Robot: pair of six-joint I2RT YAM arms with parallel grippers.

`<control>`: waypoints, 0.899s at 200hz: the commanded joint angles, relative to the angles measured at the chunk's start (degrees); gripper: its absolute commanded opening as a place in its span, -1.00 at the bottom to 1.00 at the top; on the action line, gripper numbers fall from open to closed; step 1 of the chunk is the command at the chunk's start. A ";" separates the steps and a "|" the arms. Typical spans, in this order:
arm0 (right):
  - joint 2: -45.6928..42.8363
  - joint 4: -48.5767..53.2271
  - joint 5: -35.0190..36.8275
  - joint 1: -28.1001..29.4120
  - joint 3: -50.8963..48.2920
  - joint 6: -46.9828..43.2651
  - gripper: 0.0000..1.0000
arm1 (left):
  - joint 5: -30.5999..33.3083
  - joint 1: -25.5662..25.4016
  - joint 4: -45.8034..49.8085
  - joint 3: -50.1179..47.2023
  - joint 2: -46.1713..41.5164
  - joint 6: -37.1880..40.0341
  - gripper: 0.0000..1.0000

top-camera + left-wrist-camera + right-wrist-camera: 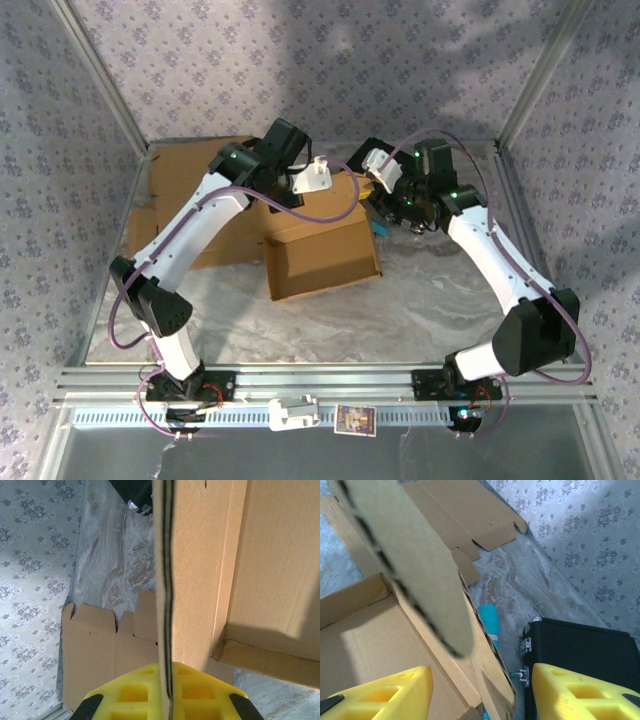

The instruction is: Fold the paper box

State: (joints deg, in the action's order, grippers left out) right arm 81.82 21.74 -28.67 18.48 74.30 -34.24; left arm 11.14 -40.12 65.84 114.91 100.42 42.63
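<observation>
The paper box (322, 258) is an open brown cardboard tray in the middle of the table. My left gripper (285, 200) is at its back left side. In the left wrist view the yellow fingers (135, 692) are shut on the edge of an upright box panel (192, 570). My right gripper (387, 213) hangs at the box's back right corner. Its fingers (385, 695) are open and straddle the right end of the box's back panel without touching it. A blurred flap (415, 565) rises in front of that camera.
Flat sheets of cardboard (190, 185) lie at the back left, partly under the box. A teal object (489, 621) and a black case with metal latches (580, 645) sit just right of the box. Metal frame rails (330, 380) border the table.
</observation>
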 commanded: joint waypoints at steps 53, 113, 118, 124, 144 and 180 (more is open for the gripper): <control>1.03 1.36 1.51 1.94 2.27 -0.14 -0.51 | -0.20 -1.25 -0.28 -0.02 0.04 0.11 -1.00; -1.02 3.16 0.39 0.75 -0.29 -1.37 -0.99 | 2.54 -1.29 -7.11 -2.80 -1.65 -7.21 -0.48; -1.32 3.11 0.30 0.56 -0.63 -1.38 -1.00 | 2.94 -1.30 -9.06 -4.17 -2.58 -8.63 -0.35; -1.64 3.04 0.14 0.32 -1.04 -1.36 -1.00 | 3.19 -1.28 -11.33 -5.64 -3.71 -10.43 -0.15; -2.37 3.62 -1.55 -0.86 -1.96 -1.70 -1.00 | 1.93 -0.43 -18.02 -10.04 -8.48 -17.63 0.99; -3.44 3.79 -2.69 -2.54 -3.75 -1.58 -1.00 | -3.34 5.73 -26.63 -22.12 -19.78 -30.54 0.99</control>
State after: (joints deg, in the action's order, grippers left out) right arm 80.53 24.88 -29.17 16.97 71.77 -35.44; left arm 12.03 -39.05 47.72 97.58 89.49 24.18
